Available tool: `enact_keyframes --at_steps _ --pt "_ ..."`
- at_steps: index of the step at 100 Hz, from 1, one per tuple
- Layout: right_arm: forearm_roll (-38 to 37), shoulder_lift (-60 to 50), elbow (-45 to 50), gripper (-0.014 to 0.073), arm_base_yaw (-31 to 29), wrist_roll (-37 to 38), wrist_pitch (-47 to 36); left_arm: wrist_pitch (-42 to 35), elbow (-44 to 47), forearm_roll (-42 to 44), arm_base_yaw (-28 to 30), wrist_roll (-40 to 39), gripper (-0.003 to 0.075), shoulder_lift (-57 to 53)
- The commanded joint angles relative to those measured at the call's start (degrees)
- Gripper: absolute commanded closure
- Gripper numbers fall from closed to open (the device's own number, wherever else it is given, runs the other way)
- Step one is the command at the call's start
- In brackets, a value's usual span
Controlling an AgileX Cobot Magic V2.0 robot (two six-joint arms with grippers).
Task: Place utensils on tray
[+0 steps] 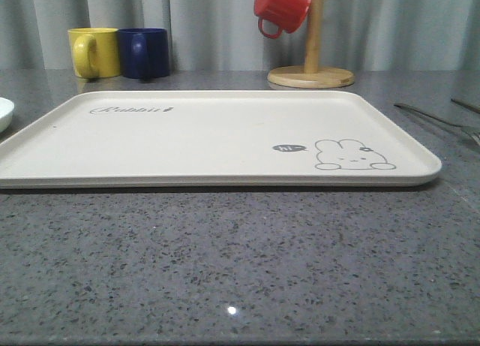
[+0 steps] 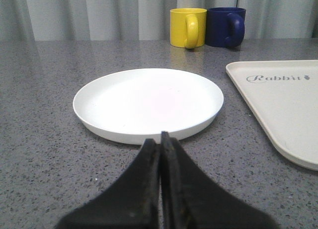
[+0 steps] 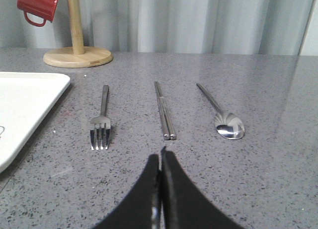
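Right gripper (image 3: 161,157) is clenched on nothing, and the left gripper (image 2: 160,139) is likewise pressed shut, facing the white plate (image 2: 148,102). Nothing is done yet: the tray (image 1: 187,136) lies bare. Just ahead of the right fingertips lie the chopsticks (image 3: 164,111), with the fork (image 3: 102,119) toward the tray and the spoon (image 3: 222,114) on the far side
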Motion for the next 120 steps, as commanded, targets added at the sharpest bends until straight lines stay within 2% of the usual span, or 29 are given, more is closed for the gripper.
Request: enact_keyframes --at_steps 1,83,104,120 --pt "-0.04 -0.92 -0.02 0.0661 -0.25 -0.52 -4.32 -5.24 1.55 0.02 0.00 -0.42 0.0739 -2.03" --pt "-0.04 -0.92 -0.02 0.0661 -0.25 -0.52 -4.32 -7.12 0.75 0.02 0.00 -0.42 0.0739 -2.03" --pt "-0.04 -0.92 -0.02 0.0661 -0.25 -0.52 -4.32 0.27 -7.90 0.02 0.00 -0.42 0.0740 1.58" --pt "-0.04 -0.92 -0.02 0.0661 -0.25 -0.52 -4.32 11.68 -17.40 0.02 0.00 -0.42 0.0740 9.88"
